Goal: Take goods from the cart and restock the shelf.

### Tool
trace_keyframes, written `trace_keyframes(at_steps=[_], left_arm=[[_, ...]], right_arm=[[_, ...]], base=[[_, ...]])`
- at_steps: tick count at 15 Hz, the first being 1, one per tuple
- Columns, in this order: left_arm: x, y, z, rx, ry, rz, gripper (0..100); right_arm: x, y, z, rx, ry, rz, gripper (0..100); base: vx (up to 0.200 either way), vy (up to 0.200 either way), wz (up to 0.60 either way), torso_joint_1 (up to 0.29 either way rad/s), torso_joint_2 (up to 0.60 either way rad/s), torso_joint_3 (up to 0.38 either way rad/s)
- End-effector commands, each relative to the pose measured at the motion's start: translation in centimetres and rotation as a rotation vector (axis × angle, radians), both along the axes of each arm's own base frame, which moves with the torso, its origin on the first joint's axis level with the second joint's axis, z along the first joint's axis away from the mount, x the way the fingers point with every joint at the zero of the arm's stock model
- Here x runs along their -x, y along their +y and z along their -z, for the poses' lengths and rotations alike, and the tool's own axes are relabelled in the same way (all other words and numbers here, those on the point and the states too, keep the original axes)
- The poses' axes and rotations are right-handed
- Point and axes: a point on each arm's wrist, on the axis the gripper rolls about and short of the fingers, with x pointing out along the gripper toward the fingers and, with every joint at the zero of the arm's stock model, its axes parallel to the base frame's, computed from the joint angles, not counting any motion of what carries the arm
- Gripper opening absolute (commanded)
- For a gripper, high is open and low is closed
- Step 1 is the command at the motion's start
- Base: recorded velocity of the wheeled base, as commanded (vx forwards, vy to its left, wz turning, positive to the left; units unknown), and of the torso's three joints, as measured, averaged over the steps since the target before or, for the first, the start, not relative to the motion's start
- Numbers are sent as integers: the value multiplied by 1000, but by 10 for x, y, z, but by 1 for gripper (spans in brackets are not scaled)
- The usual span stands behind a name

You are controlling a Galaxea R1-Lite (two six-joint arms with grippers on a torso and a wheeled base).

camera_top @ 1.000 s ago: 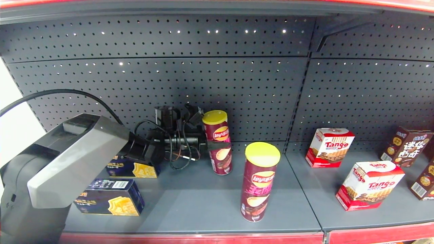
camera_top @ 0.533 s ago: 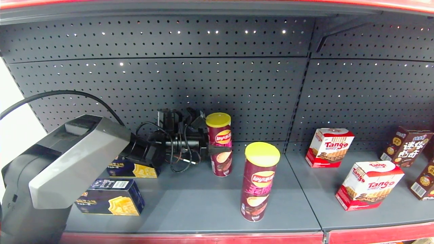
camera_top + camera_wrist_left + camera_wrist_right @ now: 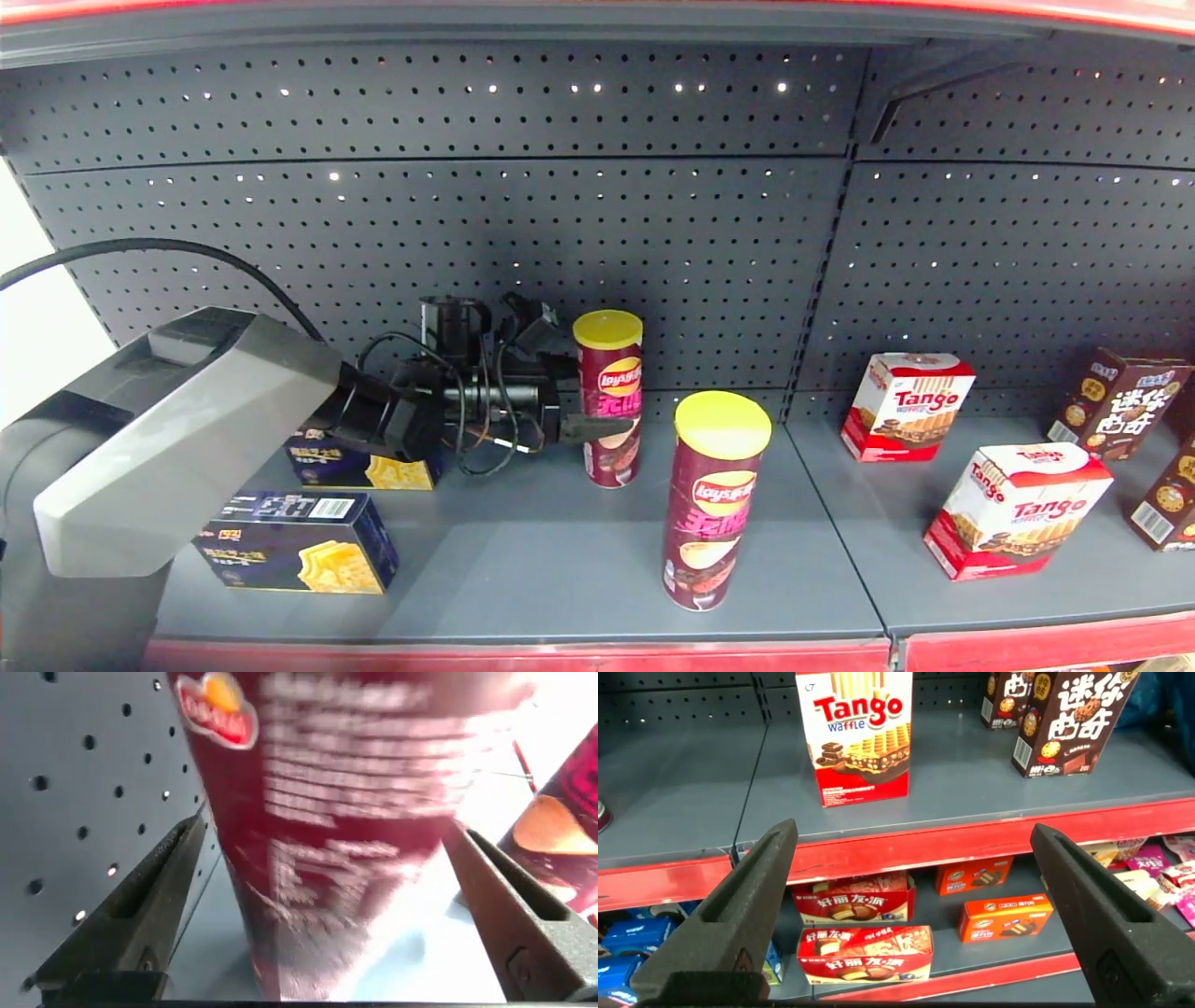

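Tube, maroon cardboard with yellow lid (image 3: 608, 369), stands upright at frame centre between the spread, non-gripping fingers of left gripper (image 3: 611, 415), arm lying frame-left.

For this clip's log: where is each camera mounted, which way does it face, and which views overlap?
Head view: on the robot's head, facing forward and down at the dark grey pegboard-backed shelf; the left arm shows.
Left wrist view: on the left wrist, looking along the open left gripper at the maroon yellow-lidded cylindrical can between its fingers.
Right wrist view: on the right wrist, facing the shelf front past the open right gripper, a red-and-white wafer box ahead.
Shared: head and left wrist views both show that can.
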Motion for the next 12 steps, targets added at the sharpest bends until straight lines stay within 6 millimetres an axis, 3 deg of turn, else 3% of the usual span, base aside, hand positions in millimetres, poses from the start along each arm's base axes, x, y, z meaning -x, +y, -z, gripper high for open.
trace_keyframes(at_steps=[1, 7, 12], left_arm=[[12, 17, -20, -1, -29, -27, 100], [45, 41, -65, 11, -86, -68, 100], [104, 75, -125, 6, -169, -297, 100]], right_arm=[[0, 0, 0, 0, 2, 0, 100], [0, 0, 0, 0, 2, 0, 100], [0, 0, 0, 0, 2, 0, 100]], base=[[0, 0, 0, 0, 0, 0], [0, 0, 0, 0, 0, 0], [0, 0, 0, 0, 0, 0]])
